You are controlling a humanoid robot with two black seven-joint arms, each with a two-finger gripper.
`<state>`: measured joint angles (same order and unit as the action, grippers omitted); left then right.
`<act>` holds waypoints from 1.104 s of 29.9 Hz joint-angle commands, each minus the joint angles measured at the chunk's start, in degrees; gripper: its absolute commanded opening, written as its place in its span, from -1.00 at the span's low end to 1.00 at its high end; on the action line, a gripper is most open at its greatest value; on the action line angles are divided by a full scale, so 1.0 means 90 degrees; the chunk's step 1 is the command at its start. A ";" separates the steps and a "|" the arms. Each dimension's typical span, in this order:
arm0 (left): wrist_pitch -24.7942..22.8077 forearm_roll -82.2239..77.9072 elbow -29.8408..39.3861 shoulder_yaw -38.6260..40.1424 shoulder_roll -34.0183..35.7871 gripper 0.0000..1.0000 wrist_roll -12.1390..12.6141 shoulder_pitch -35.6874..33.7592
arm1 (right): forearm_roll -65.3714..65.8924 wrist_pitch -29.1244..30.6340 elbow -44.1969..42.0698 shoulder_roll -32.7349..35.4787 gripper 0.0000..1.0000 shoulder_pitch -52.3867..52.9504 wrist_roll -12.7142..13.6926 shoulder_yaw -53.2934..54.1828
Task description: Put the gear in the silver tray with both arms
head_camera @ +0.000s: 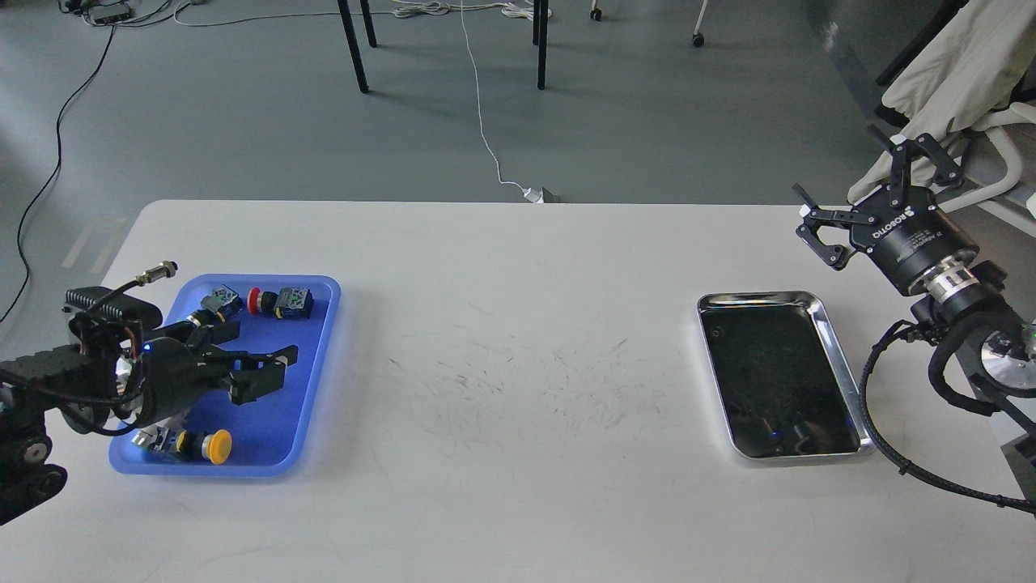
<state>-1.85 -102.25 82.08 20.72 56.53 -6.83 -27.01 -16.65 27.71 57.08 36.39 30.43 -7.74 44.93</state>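
The silver tray [761,297] lies empty on the right of the white table, its dark bottom bare. My right gripper [862,193] hangs open above the table's far right corner, behind the tray and apart from it. My left gripper [271,371] reaches in low from the left over the middle of the blue plastic tray [303,405], its fingers apart. The small black gear lay at that spot in the earlier frames and is now hidden by the gripper. I cannot tell whether the fingers touch it.
The blue tray also holds several push-button switches, among them a yellow one [215,444] at the front and a red one [254,300] at the back. White scuffed tabletop [518,380] lies between the two trays. A white cloth [955,73] hangs at the far right.
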 commanded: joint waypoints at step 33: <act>0.0265 -0.0495 -0.1239 -0.0300 -0.0578 0.46 -0.0139 0.0286 | 0.0004 0.0007 0.0025 0.0020 0.91 -0.0022 -0.0009 -0.0002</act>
<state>0.53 -106.63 71.51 18.30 51.48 -8.01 -24.51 -16.61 27.78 57.21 36.47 30.24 -7.83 44.91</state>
